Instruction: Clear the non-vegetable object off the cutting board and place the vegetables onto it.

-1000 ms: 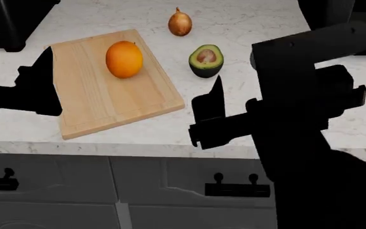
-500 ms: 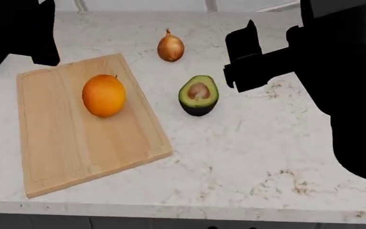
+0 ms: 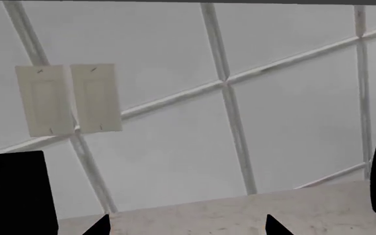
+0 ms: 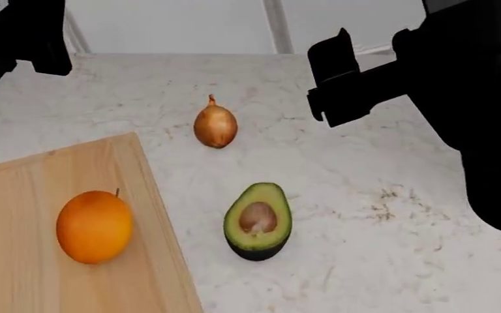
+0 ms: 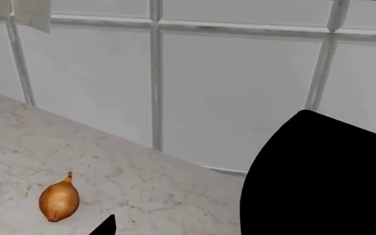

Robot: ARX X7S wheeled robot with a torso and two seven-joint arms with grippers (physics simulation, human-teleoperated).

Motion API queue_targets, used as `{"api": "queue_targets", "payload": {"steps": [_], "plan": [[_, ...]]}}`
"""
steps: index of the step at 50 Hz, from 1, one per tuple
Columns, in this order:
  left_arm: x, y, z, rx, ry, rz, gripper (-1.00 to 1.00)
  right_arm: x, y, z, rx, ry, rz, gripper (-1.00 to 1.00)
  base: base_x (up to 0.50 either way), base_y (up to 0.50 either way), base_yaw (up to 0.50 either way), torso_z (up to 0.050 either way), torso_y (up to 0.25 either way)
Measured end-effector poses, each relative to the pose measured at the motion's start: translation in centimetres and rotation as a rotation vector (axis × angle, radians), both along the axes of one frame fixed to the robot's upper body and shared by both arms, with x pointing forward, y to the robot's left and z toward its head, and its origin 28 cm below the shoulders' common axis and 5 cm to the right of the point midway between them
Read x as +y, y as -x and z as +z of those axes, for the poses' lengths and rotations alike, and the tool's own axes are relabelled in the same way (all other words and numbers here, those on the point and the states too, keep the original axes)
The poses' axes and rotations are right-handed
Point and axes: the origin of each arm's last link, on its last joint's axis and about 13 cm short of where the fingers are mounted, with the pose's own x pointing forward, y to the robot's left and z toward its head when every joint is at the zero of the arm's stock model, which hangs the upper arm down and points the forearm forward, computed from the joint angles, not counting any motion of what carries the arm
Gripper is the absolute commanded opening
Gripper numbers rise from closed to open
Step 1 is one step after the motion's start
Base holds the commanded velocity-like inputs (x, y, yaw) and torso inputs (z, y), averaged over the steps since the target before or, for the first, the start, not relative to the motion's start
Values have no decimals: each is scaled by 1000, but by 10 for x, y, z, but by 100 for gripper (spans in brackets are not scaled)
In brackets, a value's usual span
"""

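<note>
The view had been brought closer; the round orange fruit [image 4: 94,225] remained on the light wooden cutting board [image 4: 24,195], ungrasped; neither hand's state could be told.

My left wrist cam faces tiled wall [image 3: 175,98]: large white tiles, pale grout lines running diagonal across view. Two cream switch plates [image 3: 67,100] side by side on wall, tilted with view, touching a grout line at their lower edge. Strip of speckled marble counter [image 3: 240,215] meets wall along frame edge. Black block [image 3: 11,193] in one corner, can't tell what. Two dark fingertips [image 3: 274,226] just poke in over counter, well apart, nothing between them. Dark sliver at far edge, unclear.
</note>
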Motion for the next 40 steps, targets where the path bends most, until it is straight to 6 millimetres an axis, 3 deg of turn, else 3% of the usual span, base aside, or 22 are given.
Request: {"api": "queue_targets", "payload": {"steps": [9,23,40], "plan": [[1,-1,1,-2,4,5,100,0,0,-2,12,1,9,100,500,32,0,0,1],[3,-1,3,-6,8,10,100,6,4,-7,35,-34,83,100,13,0,0,0,1],[4,-2,2,-5,10,13,100,45,18,-18,163,-111,362,100,0,0,0,0,0]]}}
